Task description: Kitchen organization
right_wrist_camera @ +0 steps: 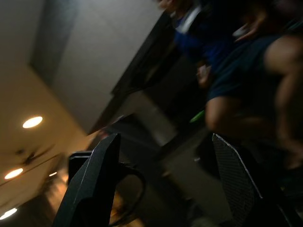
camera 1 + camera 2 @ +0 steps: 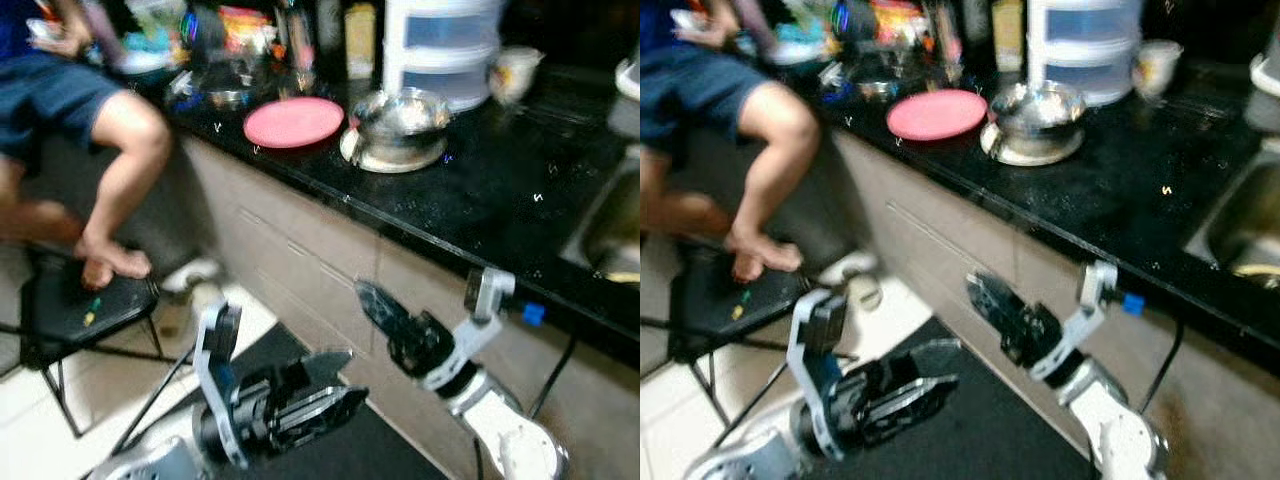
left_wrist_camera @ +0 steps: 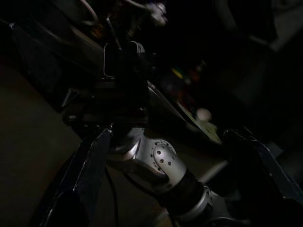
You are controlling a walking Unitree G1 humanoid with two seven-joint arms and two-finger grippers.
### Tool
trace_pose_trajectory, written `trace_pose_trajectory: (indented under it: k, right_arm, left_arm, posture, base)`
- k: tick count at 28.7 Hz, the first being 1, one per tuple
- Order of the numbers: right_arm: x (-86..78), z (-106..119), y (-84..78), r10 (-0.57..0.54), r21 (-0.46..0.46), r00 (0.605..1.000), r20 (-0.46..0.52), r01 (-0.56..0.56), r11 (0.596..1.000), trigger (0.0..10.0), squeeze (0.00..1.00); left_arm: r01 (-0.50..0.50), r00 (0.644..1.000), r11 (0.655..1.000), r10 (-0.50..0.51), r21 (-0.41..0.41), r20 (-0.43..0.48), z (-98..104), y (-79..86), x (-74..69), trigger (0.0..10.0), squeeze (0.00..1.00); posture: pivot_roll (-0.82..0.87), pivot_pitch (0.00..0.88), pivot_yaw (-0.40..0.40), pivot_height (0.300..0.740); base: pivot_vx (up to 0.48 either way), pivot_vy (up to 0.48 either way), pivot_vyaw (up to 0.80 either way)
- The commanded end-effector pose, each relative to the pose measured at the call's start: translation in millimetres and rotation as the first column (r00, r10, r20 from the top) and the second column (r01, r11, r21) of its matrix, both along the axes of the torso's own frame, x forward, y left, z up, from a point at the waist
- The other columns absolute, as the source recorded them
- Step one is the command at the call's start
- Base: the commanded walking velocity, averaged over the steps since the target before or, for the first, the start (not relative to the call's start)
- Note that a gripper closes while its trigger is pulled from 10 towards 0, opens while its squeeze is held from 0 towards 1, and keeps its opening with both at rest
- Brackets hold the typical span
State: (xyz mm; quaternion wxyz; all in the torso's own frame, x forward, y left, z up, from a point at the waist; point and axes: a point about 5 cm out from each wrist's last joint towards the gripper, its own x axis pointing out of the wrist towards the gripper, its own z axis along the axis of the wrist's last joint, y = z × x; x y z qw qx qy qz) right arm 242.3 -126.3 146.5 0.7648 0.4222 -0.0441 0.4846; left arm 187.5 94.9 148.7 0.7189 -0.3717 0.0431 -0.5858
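Left eye view: pink plate (image 2: 293, 121) beside steel bowl (image 2: 402, 112) on counter (image 2: 480, 190).

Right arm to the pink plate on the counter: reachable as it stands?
Probably not without reaching forward. The right tool is above counter height but short of the counter edge, in front of the cabinet face, while the pink plate lies on the counter beside the steel bowl. Nothing sits in front of the plate.

- Both eye views are softened by motion blur; edges are smeared throughout.
- Small specks of glare are carried by the glossy black surface (image 2: 500, 190).
- The left wrist view is very dark, with little made out.
- Round ceiling lights (image 1: 32, 122) are seen glowing in the dim, blurred right wrist view.
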Motion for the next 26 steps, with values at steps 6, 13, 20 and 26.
trace_pose_trajectory:
  k: [6,13,20,26]
  right_arm:
    - [-0.6,-0.4,2.4,0.005,-0.019,1.000,0.006,-0.005,1.000,10.0,0.00]
    - [-0.5,-0.1,3.5,0.005,-0.024,1.000,0.007,-0.005,1.000,10.0,0.00]
    - [-2.2,1.5,4.3,0.027,-0.005,0.999,0.018,-0.027,1.000,10.0,0.00]
    - [-2.2,2.2,4.6,0.030,0.007,0.999,0.017,-0.031,1.000,10.0,0.00]
  left_arm:
    - [-0.006,1.000,1.000,0.007,0.016,-0.022,-4.2,2.1,0.8,10.0,0.00]
    - [-0.009,1.000,1.000,0.009,0.016,-0.015,-3.5,2.0,1.1,10.0,0.00]
    - [-0.016,1.000,1.000,0.016,0.008,-0.006,-2.7,2.6,1.0,10.0,0.00]
    - [-0.004,1.000,1.000,0.004,0.001,0.005,-1.4,3.1,-0.1,10.0,0.00]
  posture:
    - [-0.05,0.000,0.049,0.740]
    - [-0.05,0.000,0.048,0.740]
    - [-0.04,0.000,0.048,0.740]
    - [-0.04,0.000,0.048,0.740]
  base:
    - [0.000,0.000,0.79]
    - [0.000,0.000,0.74]
    - [0.037,0.000,0.00]
    - [0.136,0.000,0.00]
